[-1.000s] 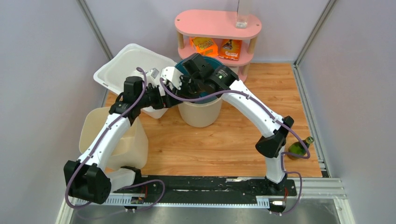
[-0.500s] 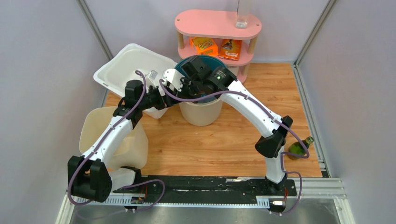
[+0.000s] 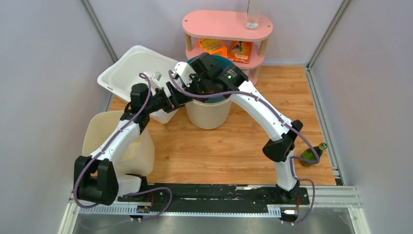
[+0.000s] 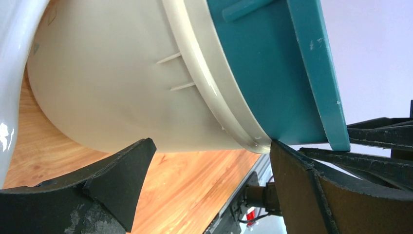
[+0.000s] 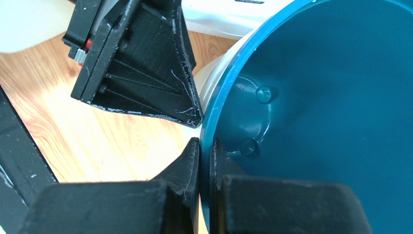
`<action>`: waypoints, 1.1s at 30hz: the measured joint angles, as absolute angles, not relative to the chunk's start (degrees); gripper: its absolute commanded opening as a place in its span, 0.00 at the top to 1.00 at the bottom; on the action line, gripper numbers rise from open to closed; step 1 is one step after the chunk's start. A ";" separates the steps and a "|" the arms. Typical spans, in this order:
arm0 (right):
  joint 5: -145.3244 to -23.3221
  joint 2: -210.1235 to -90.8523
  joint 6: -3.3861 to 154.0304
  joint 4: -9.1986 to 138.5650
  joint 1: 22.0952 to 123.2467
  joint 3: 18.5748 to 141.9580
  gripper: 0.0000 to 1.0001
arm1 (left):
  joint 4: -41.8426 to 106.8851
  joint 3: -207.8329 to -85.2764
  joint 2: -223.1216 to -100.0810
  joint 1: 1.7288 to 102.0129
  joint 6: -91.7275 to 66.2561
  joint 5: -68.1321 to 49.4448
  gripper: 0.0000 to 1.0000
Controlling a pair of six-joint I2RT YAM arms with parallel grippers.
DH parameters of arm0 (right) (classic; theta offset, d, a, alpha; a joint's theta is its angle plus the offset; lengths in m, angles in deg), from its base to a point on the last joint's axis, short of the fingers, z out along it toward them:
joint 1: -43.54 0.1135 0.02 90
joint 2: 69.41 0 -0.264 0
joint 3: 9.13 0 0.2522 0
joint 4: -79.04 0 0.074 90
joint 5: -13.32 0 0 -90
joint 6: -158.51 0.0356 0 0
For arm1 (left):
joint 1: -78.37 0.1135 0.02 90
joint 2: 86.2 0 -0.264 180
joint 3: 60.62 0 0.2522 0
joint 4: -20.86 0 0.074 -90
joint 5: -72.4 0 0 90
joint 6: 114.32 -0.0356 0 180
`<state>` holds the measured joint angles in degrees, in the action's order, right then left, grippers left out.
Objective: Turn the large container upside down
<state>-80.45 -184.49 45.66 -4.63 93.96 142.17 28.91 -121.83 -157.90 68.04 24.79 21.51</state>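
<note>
Fingers (image 5: 187,163) of the right gripper (image 5: 205,148) pinch the bucket (image 3: 208,117) by its rim, probably for tipping; the left gripper (image 4: 212,146), fingers apart, steadies its side.

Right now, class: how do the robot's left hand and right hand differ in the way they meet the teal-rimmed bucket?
The right hand is shut; the left hand is open. The right hand pinches the teal rim of the bucket, one finger inside; the left hand faces its cream outer wall. Both are at the bucket.

Wood floor (image 3: 234,146), seemingly lilac walls (image 3: 44,73), pink shelf (image 3: 219,22).
</note>
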 measured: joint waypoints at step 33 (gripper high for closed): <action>-83.32 -184.25 54.51 -7.43 92.71 150.52 1.00 | 19.03 -120.10 -161.02 69.42 26.03 3.10 0.00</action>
<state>-83.32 -184.25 54.51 -7.43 92.71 150.52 19.03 -120.10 -161.02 69.42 26.03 3.10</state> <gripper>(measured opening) 0.050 1.000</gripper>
